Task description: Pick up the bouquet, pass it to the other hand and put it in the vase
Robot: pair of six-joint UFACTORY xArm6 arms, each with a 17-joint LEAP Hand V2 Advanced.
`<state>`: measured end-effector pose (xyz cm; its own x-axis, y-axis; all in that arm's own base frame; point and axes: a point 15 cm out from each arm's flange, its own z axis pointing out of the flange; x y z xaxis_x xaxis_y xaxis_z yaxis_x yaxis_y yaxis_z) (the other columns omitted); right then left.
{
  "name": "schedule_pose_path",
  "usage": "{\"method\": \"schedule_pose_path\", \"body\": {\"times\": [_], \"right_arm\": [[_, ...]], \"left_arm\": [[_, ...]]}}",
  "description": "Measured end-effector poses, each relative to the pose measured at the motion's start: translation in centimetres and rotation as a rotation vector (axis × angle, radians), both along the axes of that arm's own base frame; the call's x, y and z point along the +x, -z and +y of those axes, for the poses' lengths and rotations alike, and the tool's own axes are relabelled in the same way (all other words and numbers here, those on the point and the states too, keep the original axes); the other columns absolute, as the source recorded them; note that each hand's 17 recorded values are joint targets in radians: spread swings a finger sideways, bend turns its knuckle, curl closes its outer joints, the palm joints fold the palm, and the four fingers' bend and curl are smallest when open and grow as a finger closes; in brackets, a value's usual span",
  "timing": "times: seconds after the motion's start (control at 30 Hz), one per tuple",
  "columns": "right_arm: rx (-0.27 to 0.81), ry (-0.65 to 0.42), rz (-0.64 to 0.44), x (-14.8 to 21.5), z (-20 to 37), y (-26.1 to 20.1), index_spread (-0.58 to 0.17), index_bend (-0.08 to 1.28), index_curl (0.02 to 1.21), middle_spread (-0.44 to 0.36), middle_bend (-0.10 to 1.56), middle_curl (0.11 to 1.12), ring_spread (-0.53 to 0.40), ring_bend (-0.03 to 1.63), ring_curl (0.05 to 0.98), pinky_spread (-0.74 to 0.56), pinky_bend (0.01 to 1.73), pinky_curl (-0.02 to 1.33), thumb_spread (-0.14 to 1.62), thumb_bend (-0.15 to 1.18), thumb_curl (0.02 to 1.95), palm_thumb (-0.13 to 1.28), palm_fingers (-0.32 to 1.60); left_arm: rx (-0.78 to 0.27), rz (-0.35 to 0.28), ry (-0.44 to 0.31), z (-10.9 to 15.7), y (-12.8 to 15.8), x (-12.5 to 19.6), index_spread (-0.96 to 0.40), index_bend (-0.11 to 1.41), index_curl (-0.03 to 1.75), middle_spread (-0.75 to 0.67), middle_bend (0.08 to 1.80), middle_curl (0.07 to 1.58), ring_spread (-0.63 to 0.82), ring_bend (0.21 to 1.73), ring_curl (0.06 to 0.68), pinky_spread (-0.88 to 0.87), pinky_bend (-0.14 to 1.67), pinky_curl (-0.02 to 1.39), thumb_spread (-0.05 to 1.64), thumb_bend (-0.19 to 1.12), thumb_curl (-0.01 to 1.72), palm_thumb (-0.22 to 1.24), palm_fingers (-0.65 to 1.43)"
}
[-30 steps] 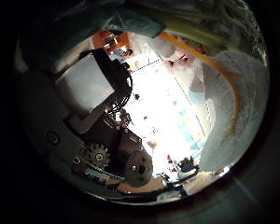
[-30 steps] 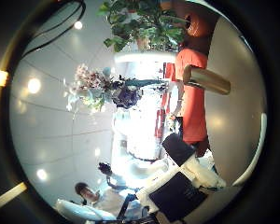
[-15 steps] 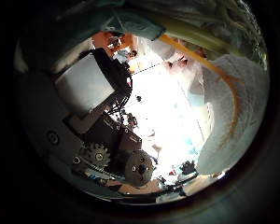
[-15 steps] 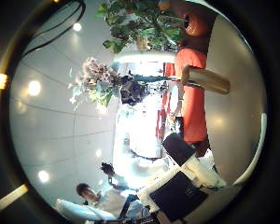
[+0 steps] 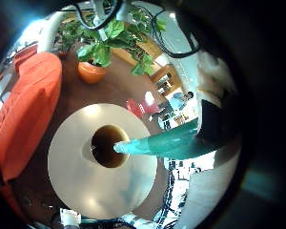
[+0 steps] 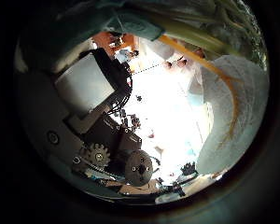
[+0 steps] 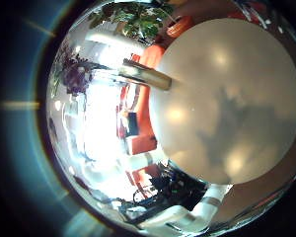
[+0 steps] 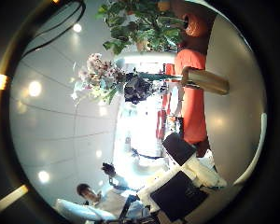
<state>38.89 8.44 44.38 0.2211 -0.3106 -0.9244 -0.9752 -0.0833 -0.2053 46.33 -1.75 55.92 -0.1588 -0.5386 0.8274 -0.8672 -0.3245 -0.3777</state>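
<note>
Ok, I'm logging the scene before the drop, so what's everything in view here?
bouquet: one, pinkish blooms, teal-wrapped stems, in the left hand, stem end by the vase mouth
vase: one, tan, upright mid-table
table: one, pale, round
potted plant: one, green, orange pot, beyond the table
seat: one, orange, beside the table
left hand: dark, curled round the bouquet stems
right hand: white and black, apart from the bouquet

The bouquet of pale pink flowers and green leaves (image 8: 98, 75), wrapped at its stems in a teal sleeve (image 5: 167, 143), hangs directly above the round-mouthed tan vase (image 5: 110, 145). The sleeve's tip points at the dark opening. The vase stands upright on a round pale desk (image 5: 71, 181).
</note>
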Motion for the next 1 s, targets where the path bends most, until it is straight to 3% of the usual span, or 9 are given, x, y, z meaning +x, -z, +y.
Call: {"method": "schedule_pose_path", "body": {"times": [0.3,0.4,0.43,0.47,0.5,0.57,0.63,0.7,1.0], "right_arm": [[0.001,-0.003,0.001,-0.1,0.0,0.0,-0.353,0.17,0.28,0.098,0.19,0.30,0.219,0.37,0.260,0.39,0.44,0.32,1.04,-0.02,0.50,0.72,0.03],[0.002,-0.002,0.003,0.0,0.0,0.1,-0.352,0.17,0.28,0.098,0.19,0.30,0.220,0.37,0.260,0.39,0.43,0.31,1.04,-0.02,0.50,0.73,0.04],[0.003,-0.002,0.005,0.0,0.0,0.2,-0.351,0.17,0.29,0.098,0.19,0.30,0.220,0.37,0.260,0.40,0.43,0.31,1.04,-0.02,0.50,0.73,0.04],[0.005,-0.002,0.006,0.1,0.0,0.3,-0.347,0.17,0.29,0.097,0.19,0.30,0.220,0.37,0.260,0.40,0.43,0.31,1.04,-0.02,0.50,0.73,0.05],[0.007,-0.002,0.008,0.1,0.0,0.3,-0.345,0.17,0.29,0.097,0.18,0.30,0.221,0.37,0.261,0.40,0.42,0.31,1.04,-0.02,0.50,0.73,0.05],[0.008,-0.003,0.010,0.2,0.0,0.4,-0.343,0.18,0.29,0.097,0.18,0.30,0.221,0.36,0.260,0.40,0.42,0.31,1.04,-0.02,0.50,0.73,0.06],[0.009,-0.004,0.008,0.2,-0.1,0.4,-0.338,0.18,0.30,0.098,0.18,0.30,0.215,0.36,0.260,0.40,0.41,0.31,1.04,-0.02,0.50,0.73,0.07],[0.008,-0.005,0.005,0.1,0.0,0.4,-0.336,0.18,0.30,0.098,0.18,0.30,0.213,0.36,0.259,0.40,0.41,0.31,1.04,-0.02,0.50,0.73,0.07],[0.009,-0.008,0.002,0.0,-0.1,0.4,-0.318,0.18,0.32,0.048,0.18,0.29,0.207,0.35,0.259,0.40,0.39,0.30,1.04,-0.02,0.50,0.73,0.10]], "left_arm": [[-0.017,0.044,0.008,-0.1,2.2,0.9,-0.75,0.60,1.27,-0.50,1.17,0.93,-0.40,1.52,0.520,-0.65,1.11,1.08,1.04,-0.02,0.77,0.96,1.08],[-0.036,0.073,0.009,-0.2,3.0,1.0,-0.74,0.51,1.26,-0.49,1.16,0.91,-0.42,1.42,0.497,-0.65,1.02,1.04,0.99,-0.10,0.69,0.75,0.93],[-0.052,0.099,0.010,-0.4,3.3,0.9,-0.72,0.49,1.24,-0.48,1.17,0.92,-0.42,1.29,0.490,-0.62,0.85,1.02,0.98,-0.13,0.65,0.61,0.53],[-0.069,0.127,0.025,-0.8,3.8,0.7,-0.68,0.51,1.23,-0.40,1.07,0.93,-0.29,1.18,0.525,-0.46,0.61,1.03,0.97,-0.13,0.61,0.49,-0.01],[-0.083,0.154,0.053,-1.4,4.3,0.3,-0.62,0.41,1.19,-0.28,0.84,0.86,-0.15,1.13,0.495,-0.36,0.57,1.02,0.96,-0.16,0.58,0.39,-0.34],[-0.112,0.199,0.149,-2.9,5.0,-1.0,-0.49,0.20,1.12,-0.07,0.60,0.75,0.05,1.01,0.377,-0.18,0.46,0.93,0.94,-0.14,0.52,0.24,-0.49],[-0.136,0.206,0.225,-3.6,5.2,-1.8,-0.28,0.03,0.96,0.22,0.38,0.57,0.29,0.85,0.259,0.14,0.32,0.79,0.90,-0.09,0.45,0.08,-0.41],[-0.176,0.180,0.223,-3.2,4.8,-1.3,-0.17,0.02,0.86,0.35,0.31,0.51,0.40,0.78,0.224,0.31,0.26,0.71,0.88,-0.07,0.42,0.02,-0.37],[-0.153,0.159,0.068,2.9,5.1,-1.9,0.05,0.04,0.49,0.56,0.17,0.38,0.61,0.63,0.166,0.60,0.18,0.52,0.83,-0.05,0.36,-0.03,-0.24]]}}
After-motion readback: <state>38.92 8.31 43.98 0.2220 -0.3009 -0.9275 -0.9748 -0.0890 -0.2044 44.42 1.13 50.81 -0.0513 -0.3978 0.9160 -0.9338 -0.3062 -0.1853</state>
